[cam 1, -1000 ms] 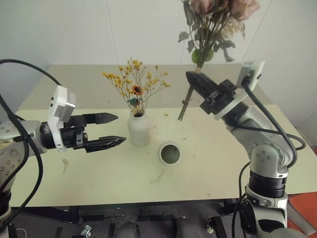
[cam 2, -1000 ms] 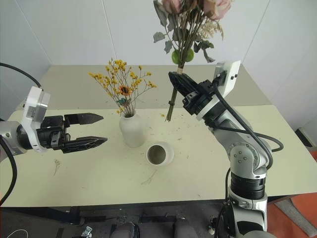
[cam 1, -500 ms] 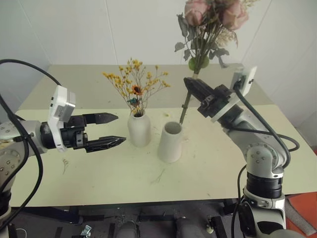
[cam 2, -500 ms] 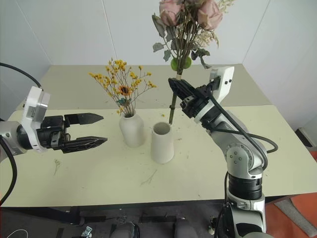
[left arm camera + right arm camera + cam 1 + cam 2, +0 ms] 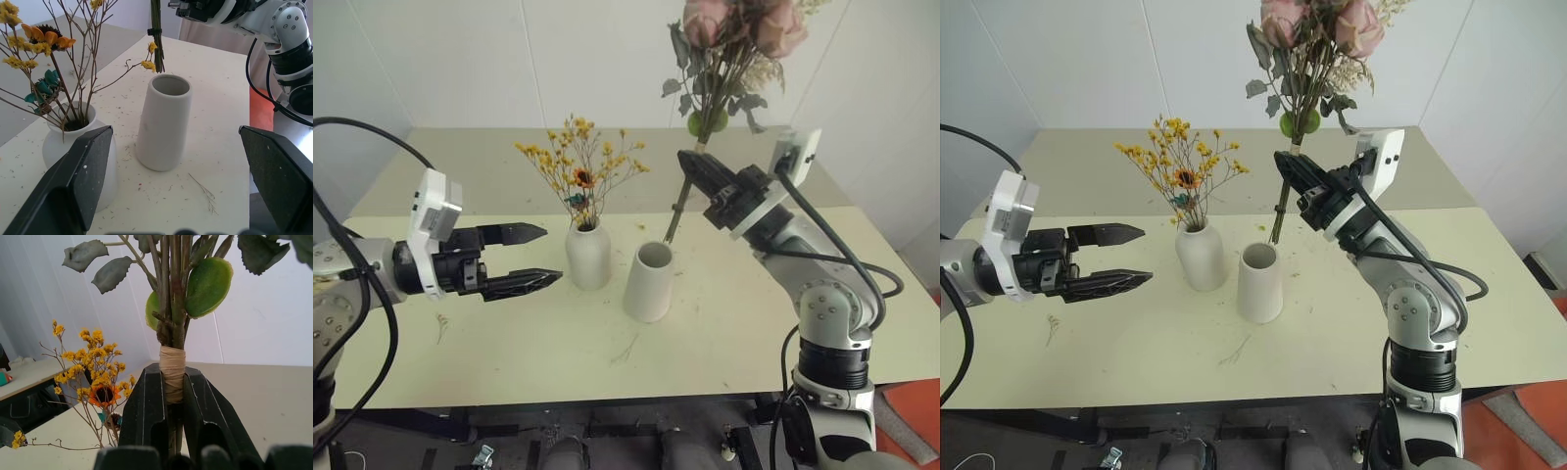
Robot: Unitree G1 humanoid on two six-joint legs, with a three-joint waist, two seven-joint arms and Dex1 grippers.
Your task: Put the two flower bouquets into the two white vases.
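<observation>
Pale yellow-green bench (image 5: pixel 489 343) with two matte white ceramic vases and two bouquets. No brand, label or readable writing shows on any item.

Left end effector (image 5: pixel 536 257): held level above the bench to the left of both vases, its two black fingers (image 5: pixel 514 233) spread wide with nothing between them and pointing toward the vases; a white camera block sits on its wrist.

Right end effector (image 5: pixel 693 168): raised above the far right part of the bench and angled upward and to the left, its fingers clamped on the bigger bunch of pink roses, green leaves and pale sprigs (image 5: pixel 729 39). In the right wrist view the fingers grip the stems at a tan binding band (image 5: pixel 172 367). The blooms stand high above the end effector; the lower stem ends (image 5: pixel 674 223) hang below it, just behind and above the mouth of the cylinder vase, outside it.

Containers: the bottle-shaped white vase with a narrow neck (image 5: pixel 588 257) stands upright and holds the thin spray of tiny yellow-orange dried flowers on brown stems (image 5: pixel 579 166). Just to its right, the plain wide-mouthed white cylinder vase (image 5: pixel 648 282) stands upright and empty. Small dried fragments (image 5: pixel 626 346) lie scattered on the bench near the vases.
</observation>
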